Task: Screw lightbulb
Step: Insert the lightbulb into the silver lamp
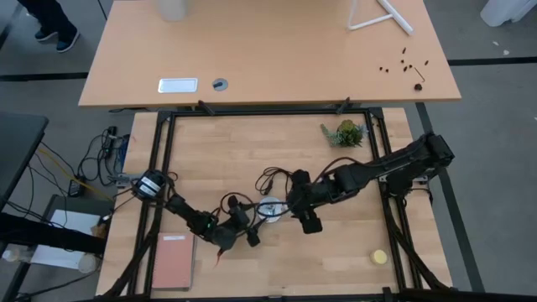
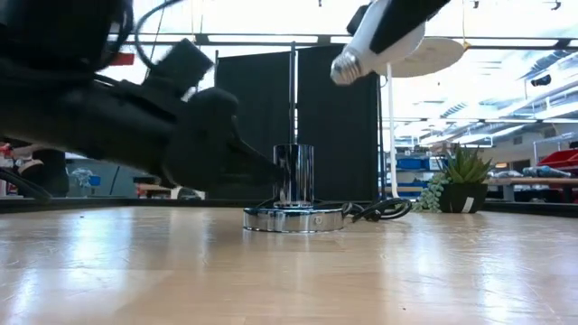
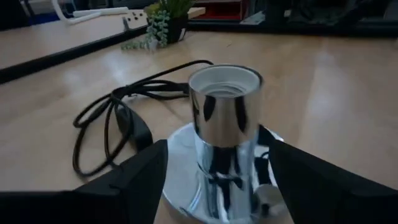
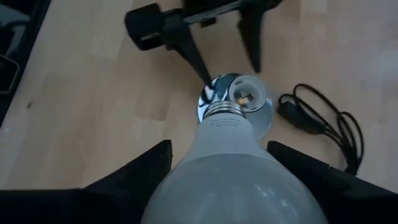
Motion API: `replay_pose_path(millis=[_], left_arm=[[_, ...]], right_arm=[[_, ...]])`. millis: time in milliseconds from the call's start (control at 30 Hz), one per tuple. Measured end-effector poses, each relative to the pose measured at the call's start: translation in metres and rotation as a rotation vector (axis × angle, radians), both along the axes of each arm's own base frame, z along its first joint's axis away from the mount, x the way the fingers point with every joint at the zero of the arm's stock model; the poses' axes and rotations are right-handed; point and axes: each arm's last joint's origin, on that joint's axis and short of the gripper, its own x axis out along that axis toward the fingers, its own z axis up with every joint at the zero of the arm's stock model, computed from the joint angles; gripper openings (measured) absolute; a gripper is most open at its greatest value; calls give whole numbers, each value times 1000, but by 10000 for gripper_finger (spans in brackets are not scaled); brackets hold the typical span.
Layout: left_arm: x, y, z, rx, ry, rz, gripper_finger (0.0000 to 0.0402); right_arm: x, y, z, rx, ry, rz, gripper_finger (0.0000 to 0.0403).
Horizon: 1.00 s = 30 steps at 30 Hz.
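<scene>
The right gripper (image 4: 233, 180) grasps the lightbulb (image 4: 233, 165) by its wide white part, and the screw end points down toward the table. In the low view the bulb (image 2: 375, 41) hangs high above the socket (image 2: 293, 173), a little to one side of it and tilted, well apart from it. The socket is a short chrome tube which stands upright on a round silvery base (image 2: 293, 218), and a black cord (image 3: 118, 118) lies coiled beside this base. The left gripper (image 3: 214, 180) is released: its two fingers stand wide, one on each side of the socket, and they do not press it. In the right wrist view the tips of these fingers (image 4: 199, 62) come just beside the base, and the open mouth of the socket (image 4: 247, 90) shows a little beyond the screw end. In my judgement the step in hand is the approach: the bulb is carried over the socket but is not yet put in. The next move calls for bringing the bulb upright, placing its thread exactly over the mouth, lowering it until the thread meets, and then turning. The left gripper probably has to close on the socket to keep the base from rotating.
</scene>
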Motion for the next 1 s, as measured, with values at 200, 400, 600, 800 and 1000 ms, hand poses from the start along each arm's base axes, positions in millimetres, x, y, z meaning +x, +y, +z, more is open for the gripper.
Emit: replay_pose_path(millis=[200,400,600,800,1000], left_arm=[[12,18,-1,-1,55,-94,278],[17,29,-1,23,72,-97,238],[17,29,0,36,74,-101,182],[18,29,1,42,66,-102,159],[18,29,1,38,64,-101,157]], right_arm=[[19,-4,-11,0,65,43,265],[41,-12,-10,-41,121,64,264],[59,-18,-10,-46,168,86,267],[73,-25,-13,-69,259,96,266],[81,-28,-11,-80,298,105,267]])
